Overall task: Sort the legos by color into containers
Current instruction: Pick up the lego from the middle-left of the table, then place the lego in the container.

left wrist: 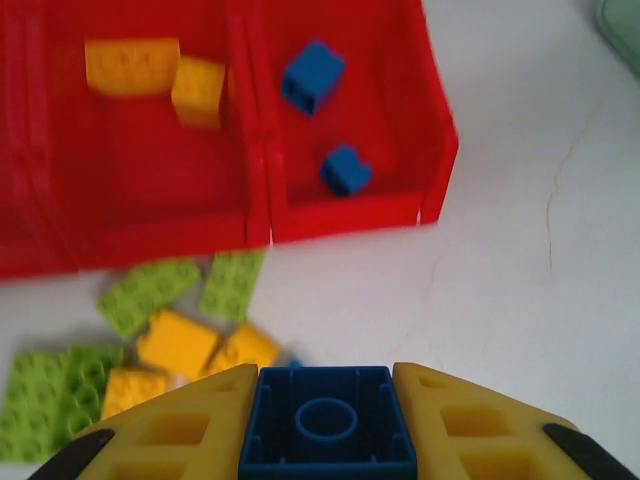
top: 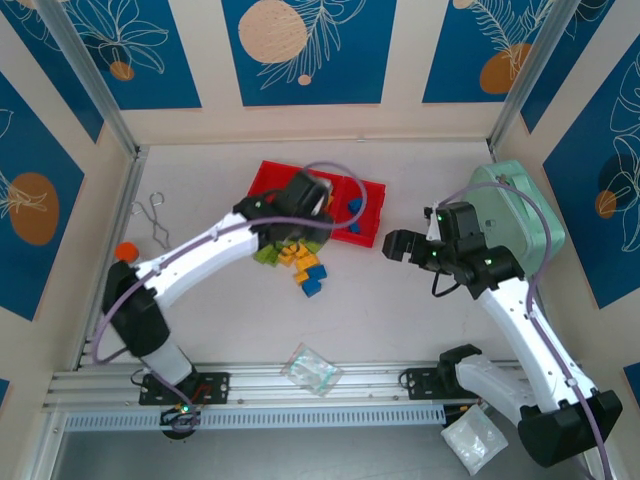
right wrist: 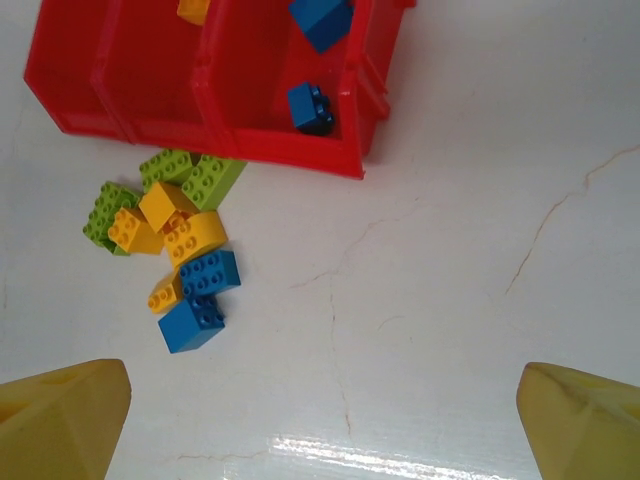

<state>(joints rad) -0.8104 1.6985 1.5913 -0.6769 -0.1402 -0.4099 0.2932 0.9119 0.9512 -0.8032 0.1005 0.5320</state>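
Note:
My left gripper (left wrist: 327, 425) is shut on a blue lego (left wrist: 328, 420), its hollow underside facing the camera, just short of the red tray (left wrist: 345, 218). The tray's right compartment holds two blue legos (left wrist: 313, 77), the middle one two orange-yellow legos (left wrist: 133, 66). A pile of lime green, orange-yellow and blue legos (right wrist: 178, 240) lies on the table in front of the tray (right wrist: 290, 150). From above, the left gripper (top: 305, 205) hangs over the tray (top: 372, 200) beside the pile (top: 295, 260). My right gripper (top: 397, 245) stands open and empty right of the tray; its fingertips (right wrist: 70, 415) frame bare table.
A mint-green rounded case (top: 520, 215) sits at the right behind the right arm. A clear plastic bag (top: 312, 368) lies near the front rail, another (top: 472, 440) below the rail. Metal tongs (top: 152, 215) and a round orange object (top: 124, 250) lie at the left.

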